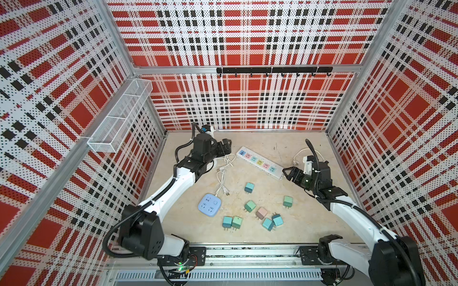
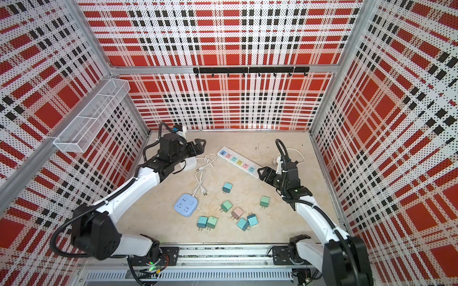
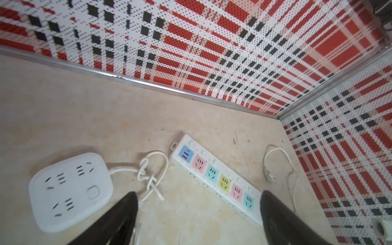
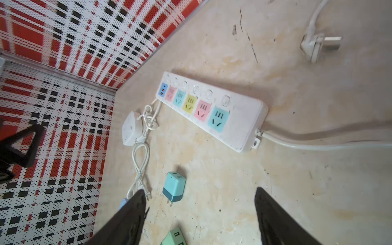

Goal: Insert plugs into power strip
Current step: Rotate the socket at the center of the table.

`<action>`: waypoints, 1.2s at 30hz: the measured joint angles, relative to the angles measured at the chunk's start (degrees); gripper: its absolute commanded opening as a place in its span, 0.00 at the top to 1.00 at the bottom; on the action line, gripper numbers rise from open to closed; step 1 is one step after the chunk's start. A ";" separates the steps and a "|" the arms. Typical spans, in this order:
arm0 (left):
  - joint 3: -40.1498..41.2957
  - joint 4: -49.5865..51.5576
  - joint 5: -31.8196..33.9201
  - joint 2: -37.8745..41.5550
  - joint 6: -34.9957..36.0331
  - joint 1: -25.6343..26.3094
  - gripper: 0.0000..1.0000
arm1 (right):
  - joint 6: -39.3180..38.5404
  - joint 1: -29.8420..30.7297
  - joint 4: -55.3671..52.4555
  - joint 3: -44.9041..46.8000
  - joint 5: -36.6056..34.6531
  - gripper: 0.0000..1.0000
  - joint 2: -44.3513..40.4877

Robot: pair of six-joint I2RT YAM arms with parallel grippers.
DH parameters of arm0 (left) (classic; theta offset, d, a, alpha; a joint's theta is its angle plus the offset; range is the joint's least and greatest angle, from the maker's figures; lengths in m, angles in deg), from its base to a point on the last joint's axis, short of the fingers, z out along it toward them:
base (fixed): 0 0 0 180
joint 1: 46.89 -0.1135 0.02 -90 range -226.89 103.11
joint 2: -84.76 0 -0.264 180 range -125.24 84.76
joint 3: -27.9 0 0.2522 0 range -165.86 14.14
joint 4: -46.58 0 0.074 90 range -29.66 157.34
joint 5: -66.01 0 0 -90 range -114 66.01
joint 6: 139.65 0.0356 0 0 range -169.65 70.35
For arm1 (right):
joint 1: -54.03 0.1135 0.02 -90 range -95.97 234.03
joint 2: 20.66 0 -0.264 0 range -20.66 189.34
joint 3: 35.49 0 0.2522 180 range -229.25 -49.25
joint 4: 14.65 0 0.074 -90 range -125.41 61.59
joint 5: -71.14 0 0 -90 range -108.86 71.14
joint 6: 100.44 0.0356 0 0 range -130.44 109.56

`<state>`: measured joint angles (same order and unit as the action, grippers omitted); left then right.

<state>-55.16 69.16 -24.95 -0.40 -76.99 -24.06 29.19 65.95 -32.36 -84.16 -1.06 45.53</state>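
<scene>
While both stand open and empty, the left gripper [image 1: 227, 146] hangs far left and the right gripper [image 1: 285, 171] at the right end of the power strip [image 1: 260, 162]. Eight plugs [image 1: 261, 212] lie loose on the desk [image 1: 309, 222], nearer than the strip: small rounded two-pronged cubes in teal, mint and one pink. Only the right wrist view shows the slots in a teal plug [image 4: 174, 186].
</scene>
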 measured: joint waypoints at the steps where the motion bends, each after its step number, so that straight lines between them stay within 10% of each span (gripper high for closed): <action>1: -2.43 1.07 0.66 -2.36 0.81 0.98 0.10 | 0.07 0.00 0.72 -0.02 0.35 0.21 1.90; 16: -43.52 25.35 4.87 -40.37 6.82 5.01 0.10 | -2.03 0.00 2.47 -10.80 -0.96 0.24 18.82; 36: -58.18 31.80 -8.68 -57.09 7.21 -1.40 0.15 | -3.89 0.00 0.35 -19.63 -3.98 0.22 31.61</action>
<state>-113.34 100.96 -33.62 -57.49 -69.77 -25.46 25.30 65.95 -32.01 -103.79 -5.04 77.13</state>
